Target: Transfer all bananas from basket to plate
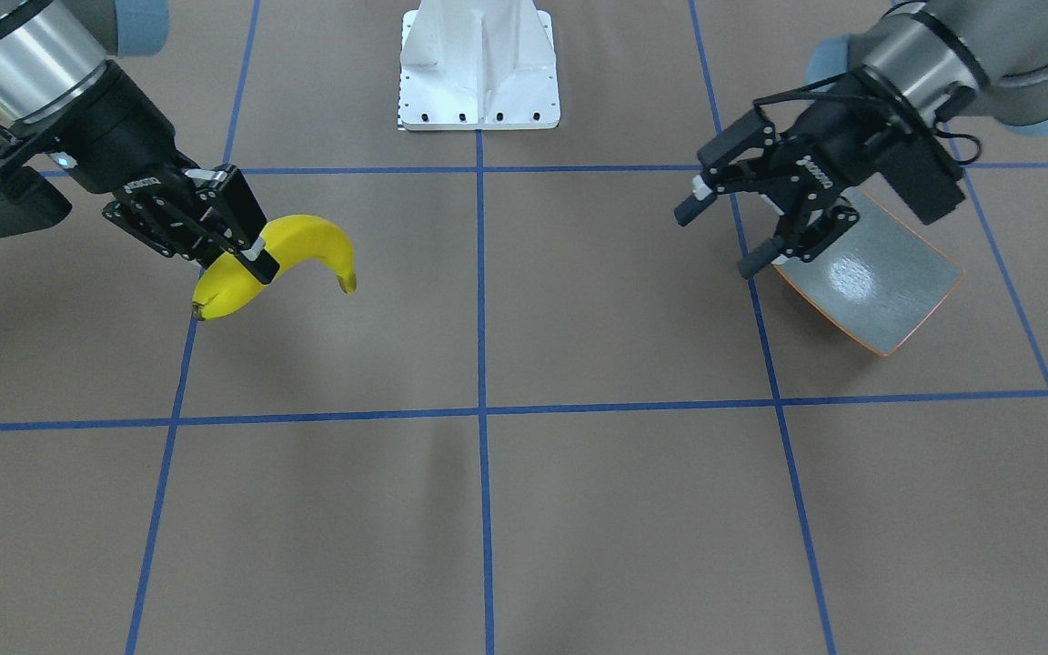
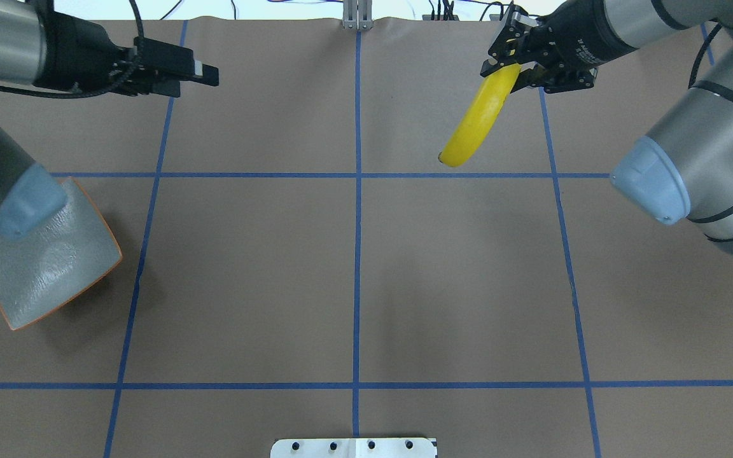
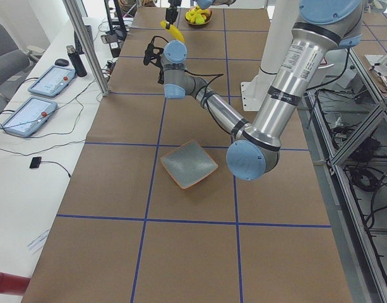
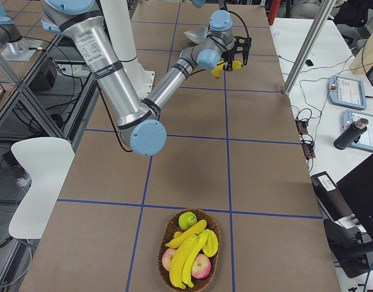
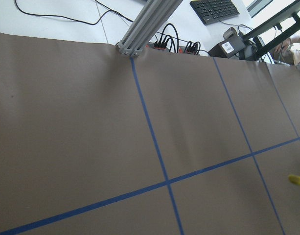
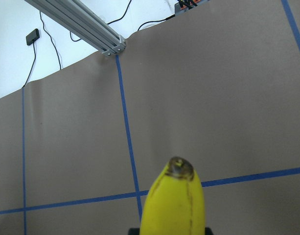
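While banana [image 1: 306,238] hangs pinched in right end effector [image 1: 256,259], left end effector [image 1: 717,240] spread.

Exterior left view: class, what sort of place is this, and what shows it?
Probably a robotics lab or test cell: the robot's left arm stands at a paper-covered table taped into a blue grid, and control tablets lie on the white side bench.

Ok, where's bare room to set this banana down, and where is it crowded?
The plate is bare, though the open left gripper hangs up near it. The table squares between plate and held banana are bare too. Only the basket, at the robot's right end, is crowded with fruit.
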